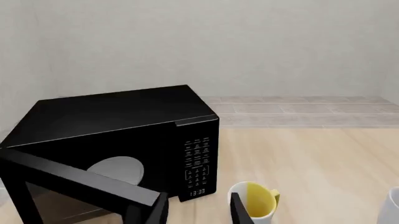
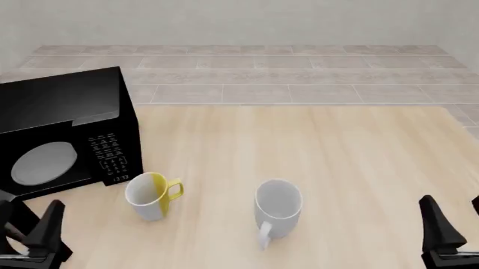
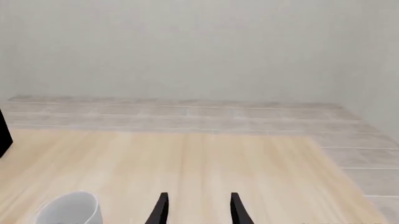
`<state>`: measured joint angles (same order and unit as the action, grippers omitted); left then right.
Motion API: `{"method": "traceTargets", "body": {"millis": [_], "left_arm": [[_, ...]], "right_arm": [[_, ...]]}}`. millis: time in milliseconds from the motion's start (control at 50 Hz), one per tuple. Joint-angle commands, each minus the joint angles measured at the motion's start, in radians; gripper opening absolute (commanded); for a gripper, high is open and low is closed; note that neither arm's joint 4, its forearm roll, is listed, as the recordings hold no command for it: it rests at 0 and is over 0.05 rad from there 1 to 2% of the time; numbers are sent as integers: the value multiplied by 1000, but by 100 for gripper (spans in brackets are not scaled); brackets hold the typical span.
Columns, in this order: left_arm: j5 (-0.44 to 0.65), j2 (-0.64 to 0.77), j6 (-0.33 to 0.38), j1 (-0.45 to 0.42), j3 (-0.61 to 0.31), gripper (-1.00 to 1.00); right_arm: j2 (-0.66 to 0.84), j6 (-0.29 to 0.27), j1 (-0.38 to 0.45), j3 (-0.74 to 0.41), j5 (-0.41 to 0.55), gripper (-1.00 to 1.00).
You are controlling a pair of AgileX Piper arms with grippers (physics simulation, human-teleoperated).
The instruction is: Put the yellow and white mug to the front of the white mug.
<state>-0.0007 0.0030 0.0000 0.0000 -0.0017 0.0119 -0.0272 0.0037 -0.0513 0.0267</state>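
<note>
Yellow mug (image 2: 152, 195) stands upright on the bench (image 2: 337, 157), just beside the microwave (image 2: 64, 140), left of the white mug (image 2: 277, 206). Left end effector (image 2: 30, 227) and right end effector (image 2: 452, 227) seem open and empty. Risk: a left approach clips the microwave or nudges the mug over.

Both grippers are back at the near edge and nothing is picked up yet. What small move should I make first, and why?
Probably ease the left gripper forward toward the yellow and white mug. It looks open and empty, and that mug stands upright, near the microwave, left of the white mug. The right gripper is farther away.
</note>
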Motion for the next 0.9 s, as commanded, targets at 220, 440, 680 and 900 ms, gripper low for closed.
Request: {"method": "traceTargets", "body": {"millis": [220, 440, 680, 900], "left_arm": [[-1, 5, 0, 0, -3, 100], [-1, 4, 0, 0, -3, 100], [-1, 5, 0, 0, -3, 100], [-1, 5, 0, 0, -3, 100]], "right_arm": [[258, -56, 115, -10, -140, 100], [520, -158, 250, -124, -220, 100], [758, -219, 418, -279, -202, 100], [898, -249, 504, -435, -114, 100]]}}
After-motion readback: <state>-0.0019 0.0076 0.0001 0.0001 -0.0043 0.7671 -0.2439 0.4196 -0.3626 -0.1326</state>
